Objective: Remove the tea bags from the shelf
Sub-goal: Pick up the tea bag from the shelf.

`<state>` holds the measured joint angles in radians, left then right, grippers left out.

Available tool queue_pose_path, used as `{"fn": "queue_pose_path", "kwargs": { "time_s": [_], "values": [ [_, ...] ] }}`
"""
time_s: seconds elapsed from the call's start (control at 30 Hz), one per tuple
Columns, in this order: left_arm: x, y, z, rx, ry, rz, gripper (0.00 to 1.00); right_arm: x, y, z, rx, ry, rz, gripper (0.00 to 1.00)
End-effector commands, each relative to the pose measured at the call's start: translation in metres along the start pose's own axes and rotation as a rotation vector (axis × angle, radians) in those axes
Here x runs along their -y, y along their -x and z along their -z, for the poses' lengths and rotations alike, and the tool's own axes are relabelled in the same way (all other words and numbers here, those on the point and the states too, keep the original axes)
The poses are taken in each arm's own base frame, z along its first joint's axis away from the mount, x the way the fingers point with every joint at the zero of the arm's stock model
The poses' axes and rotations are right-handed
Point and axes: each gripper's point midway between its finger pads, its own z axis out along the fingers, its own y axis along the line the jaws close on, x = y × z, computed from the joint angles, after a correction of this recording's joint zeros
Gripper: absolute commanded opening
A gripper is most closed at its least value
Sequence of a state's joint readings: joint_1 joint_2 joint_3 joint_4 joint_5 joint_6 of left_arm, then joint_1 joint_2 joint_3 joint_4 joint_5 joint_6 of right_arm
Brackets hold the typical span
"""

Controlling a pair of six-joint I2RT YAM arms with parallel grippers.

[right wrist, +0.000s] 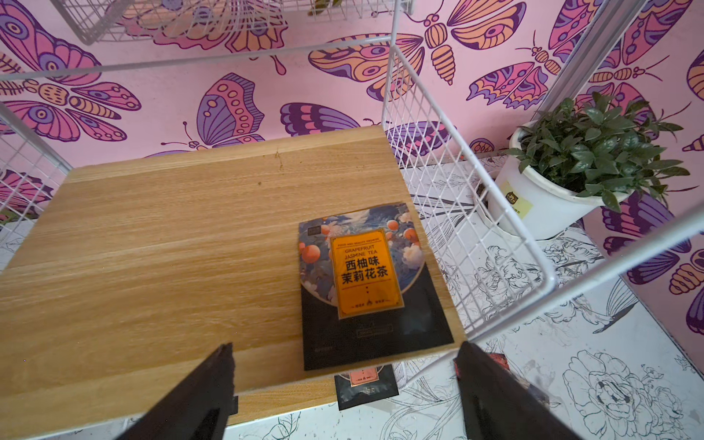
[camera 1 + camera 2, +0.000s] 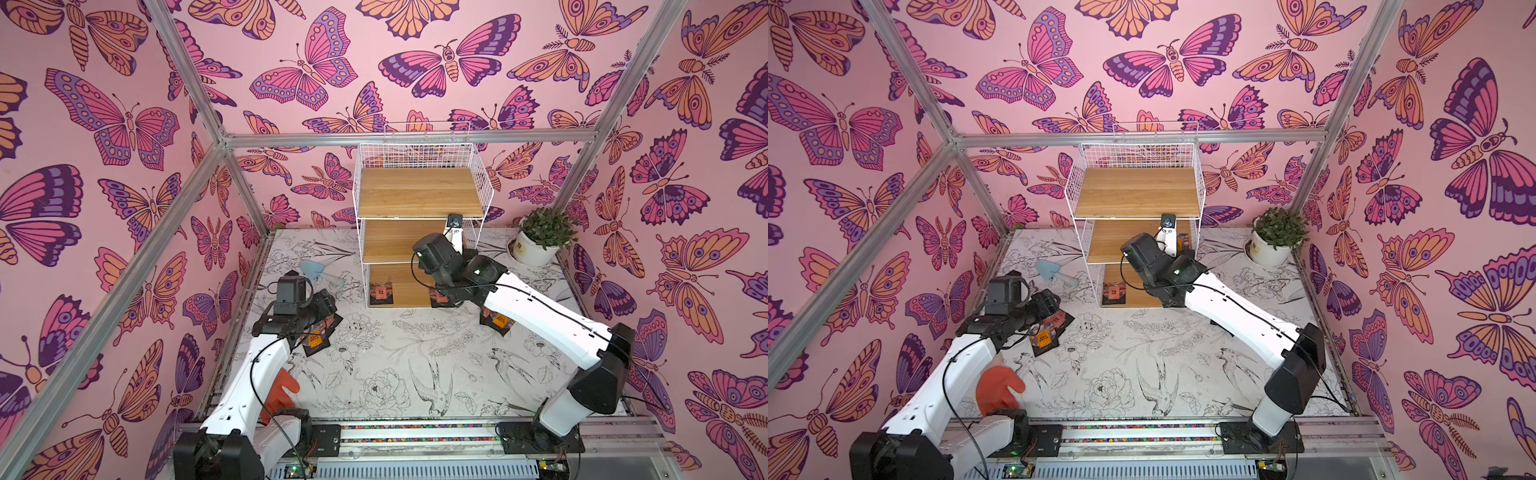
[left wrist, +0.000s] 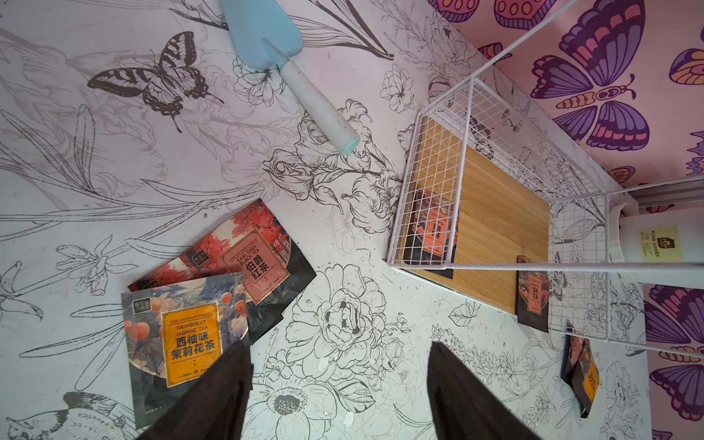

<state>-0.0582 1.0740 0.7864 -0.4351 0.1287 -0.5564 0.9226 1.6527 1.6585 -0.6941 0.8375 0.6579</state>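
The shelf (image 2: 419, 189) is a white wire rack with three wooden boards, standing at the back. My right gripper (image 1: 343, 381) is open at the front edge of the middle board. An orange-label tea bag (image 1: 365, 274) lies flat on that board just ahead of its fingers, untouched. On the bottom board lie a tea bag at the left (image 2: 381, 291) and another at the right (image 3: 533, 297). My left gripper (image 3: 339, 365) hangs open over the table with nothing between its fingers. Beside it is a pile of tea bags (image 3: 213, 304). Two more tea bags lie under the right arm.
A pale blue trowel (image 2: 320, 272) lies on the table left of the shelf. A white plant pot (image 2: 536, 245) stands at the back right. An orange-red glove (image 2: 280, 392) lies under the left arm. Aluminium frame bars and papered walls close the cell in.
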Motion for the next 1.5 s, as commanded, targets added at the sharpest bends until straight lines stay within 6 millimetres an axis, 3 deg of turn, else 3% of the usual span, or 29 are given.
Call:
{"fn": "queue_pose_path", "kwargs": {
  "time_s": [0.0, 0.53, 0.83, 1.27, 1.47],
  "values": [
    [-0.003, -0.001, -0.002, 0.002, -0.002, -0.015, 0.76, 0.004, -0.022, -0.008, -0.056, -0.019, 0.062, 0.93],
    [-0.004, -0.002, -0.002, 0.006, 0.002, -0.016, 0.76, -0.001, -0.034, -0.001, -0.058, -0.008, 0.089, 0.89],
    [-0.005, -0.002, -0.002, 0.010, 0.004, -0.016, 0.76, 0.002, -0.026, 0.005, -0.036, -0.006, 0.084, 0.88],
    [-0.005, -0.001, -0.002, 0.012, 0.000, -0.015, 0.76, -0.013, -0.012, 0.016, 0.040, -0.013, 0.066, 0.87],
    [-0.005, -0.002, -0.004, 0.009, -0.005, -0.013, 0.76, -0.008, -0.003, 0.020, 0.074, -0.042, 0.054, 0.87]
  ]
}}
